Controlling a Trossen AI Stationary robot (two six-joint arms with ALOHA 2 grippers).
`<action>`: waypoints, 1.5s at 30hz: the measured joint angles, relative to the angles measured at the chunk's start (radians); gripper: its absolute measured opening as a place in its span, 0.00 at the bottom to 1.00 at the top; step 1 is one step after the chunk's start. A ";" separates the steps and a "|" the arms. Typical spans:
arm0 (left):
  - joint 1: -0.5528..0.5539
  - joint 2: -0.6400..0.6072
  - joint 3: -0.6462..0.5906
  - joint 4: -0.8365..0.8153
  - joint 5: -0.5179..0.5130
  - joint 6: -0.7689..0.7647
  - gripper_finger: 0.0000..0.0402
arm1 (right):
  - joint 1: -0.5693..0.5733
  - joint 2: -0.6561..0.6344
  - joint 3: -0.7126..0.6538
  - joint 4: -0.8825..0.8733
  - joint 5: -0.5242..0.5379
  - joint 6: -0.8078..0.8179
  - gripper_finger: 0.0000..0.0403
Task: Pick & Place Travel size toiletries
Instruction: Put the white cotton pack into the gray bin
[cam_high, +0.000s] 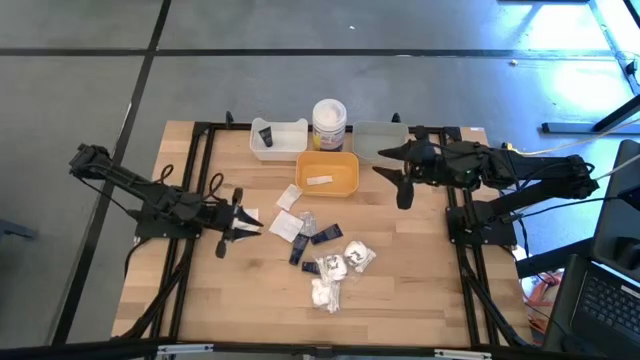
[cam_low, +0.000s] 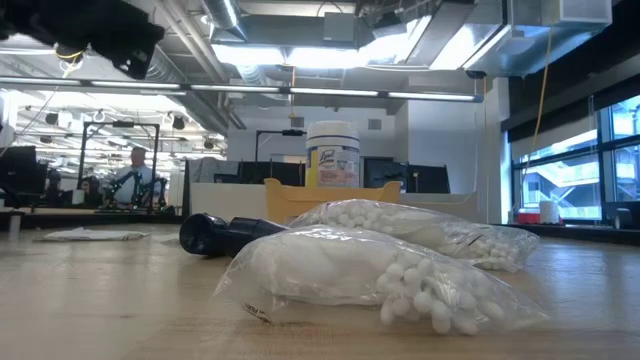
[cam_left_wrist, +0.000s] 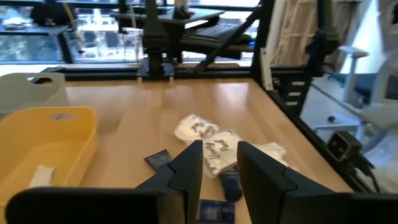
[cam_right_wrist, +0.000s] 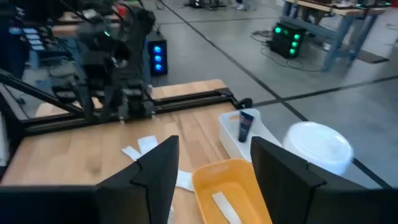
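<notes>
The travel size toiletries (cam_high: 325, 255) lie loose on the wooden table (cam_high: 190, 290), in a scattered group between the two arms. They are small dark tubes (cam_high: 326, 234), flat white sachets (cam_high: 285, 226) and clear-wrapped white fluffy pieces (cam_high: 357, 256); in the low view the nearest wrapped pack (cam_low: 380, 280) shows many small white balls under crinkled film, and a black tube (cam_low: 225, 235) lies behind it. The left gripper (cam_high: 240, 224) is low over the table, just beside the sachets, which are in front of its tips, and the tubes and wrapped pieces are a little farther out. Its fingers (cam_left_wrist: 189, 171) stand a little apart with a narrow gap and nothing is between them. The right gripper (cam_high: 396, 176) hangs near the far side of the table, beside the trays and well apart from the loose group. Its fingers (cam_right_wrist: 158, 165) are clearly apart and empty. The yellow tray (cam_high: 345, 180) is just in front of the right gripper and holds one flat white sachet (cam_high: 319, 180). Beyond it, the white tray (cam_high: 295, 130) holds one dark tube (cam_high: 266, 136). The grey tray (cam_high: 375, 135) is close beside the right gripper; it is empty. The white jar with yellow label (cam_high: 329, 125) stands between the white and grey trays.
</notes>
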 joint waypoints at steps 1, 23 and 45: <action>0.000 -0.010 -0.020 0.020 0.009 0.006 0.24 | 0.000 0.007 0.000 0.008 -0.019 -0.007 0.51; 0.191 -0.229 -0.206 0.038 0.153 0.043 0.24 | 0.130 0.208 0.000 0.025 -0.219 -0.032 0.47; 0.260 -0.236 -0.206 -0.092 0.144 0.004 0.24 | 0.395 0.430 0.000 -0.047 -0.145 0.062 0.31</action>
